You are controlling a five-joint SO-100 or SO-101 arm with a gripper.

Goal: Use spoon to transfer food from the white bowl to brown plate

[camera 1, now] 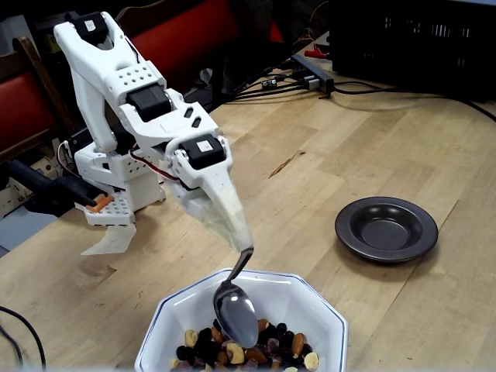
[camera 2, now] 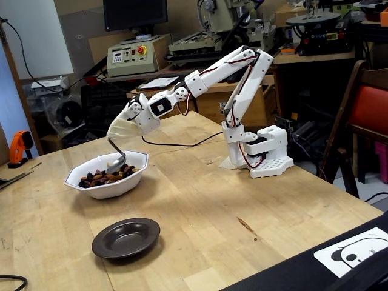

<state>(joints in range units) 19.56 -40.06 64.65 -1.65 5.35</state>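
While I watch from both fixed views, the claw (camera 1: 246, 246) is wrapped in pale tape and clamped on the spoon (camera 1: 235, 311) by the handle tip. The spoon hangs down into the bowl (camera 1: 322, 306), its oval end resting on or just above the food (camera 1: 271, 350); I cannot tell if it touches. In another fixed view the spoon (camera 2: 116, 160) dips inside the bowl (camera 2: 121, 183) among the food (camera 2: 100, 177). The plate (camera 1: 386, 229) sits empty on the wooden surface (camera 1: 403, 139), beside the bowl and apart from it; in the side view the plate (camera 2: 126, 238) lies nearer the camera than the bowl.
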